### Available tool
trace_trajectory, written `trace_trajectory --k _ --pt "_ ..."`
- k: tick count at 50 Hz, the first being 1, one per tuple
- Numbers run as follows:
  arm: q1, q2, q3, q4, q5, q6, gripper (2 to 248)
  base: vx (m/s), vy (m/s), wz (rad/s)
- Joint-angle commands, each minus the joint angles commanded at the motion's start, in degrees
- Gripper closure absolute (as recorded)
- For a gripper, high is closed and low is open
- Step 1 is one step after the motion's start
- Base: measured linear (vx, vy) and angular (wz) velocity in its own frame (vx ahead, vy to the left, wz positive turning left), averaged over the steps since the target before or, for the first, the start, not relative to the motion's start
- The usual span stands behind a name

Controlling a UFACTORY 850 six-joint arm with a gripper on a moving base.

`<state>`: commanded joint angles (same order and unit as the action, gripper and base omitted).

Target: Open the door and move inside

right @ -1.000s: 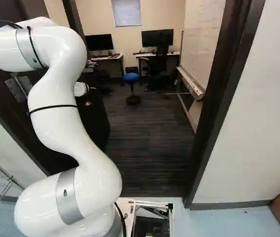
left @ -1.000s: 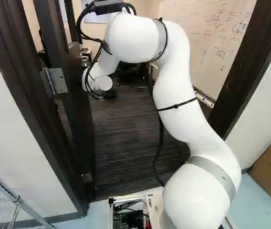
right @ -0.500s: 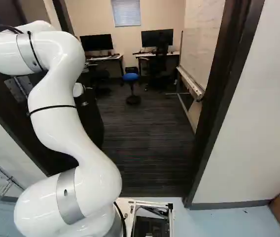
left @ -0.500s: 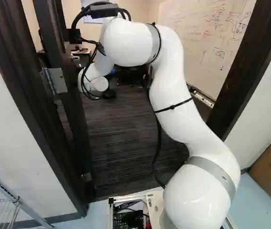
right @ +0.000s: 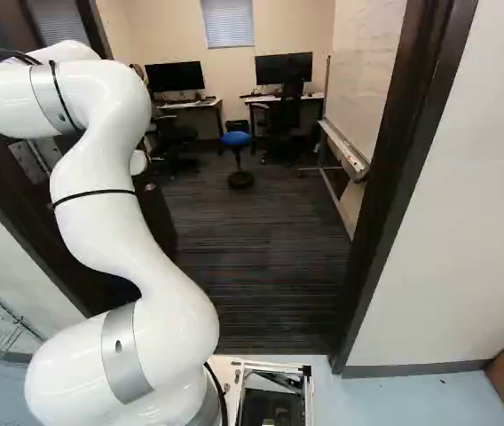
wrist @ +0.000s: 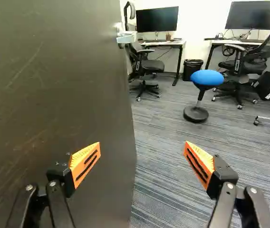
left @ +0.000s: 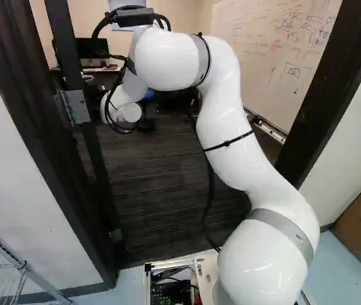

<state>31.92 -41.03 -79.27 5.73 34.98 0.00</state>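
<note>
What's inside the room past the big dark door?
Two black screens on desks, office chairs, a black bin and a blue stool. The door hides whatever is right behind it, so I can't tell what's there.

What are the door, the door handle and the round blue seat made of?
The door looks like painted or stained wood, maybe metal: it's dark and smooth, with light scratches. The door handle seems to be metal, because it's silvery and a bit shiny. The blue seat may be cloth or soft plastic over padding: it's rounded and fairly dull.
</note>
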Motion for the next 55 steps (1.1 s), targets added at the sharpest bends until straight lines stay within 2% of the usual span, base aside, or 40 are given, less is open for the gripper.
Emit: trace_trajectory --k 55 --pt "-6.4 6.8 9.3 0.0 0.0 0.0 3 0.000 0.000 0.000"
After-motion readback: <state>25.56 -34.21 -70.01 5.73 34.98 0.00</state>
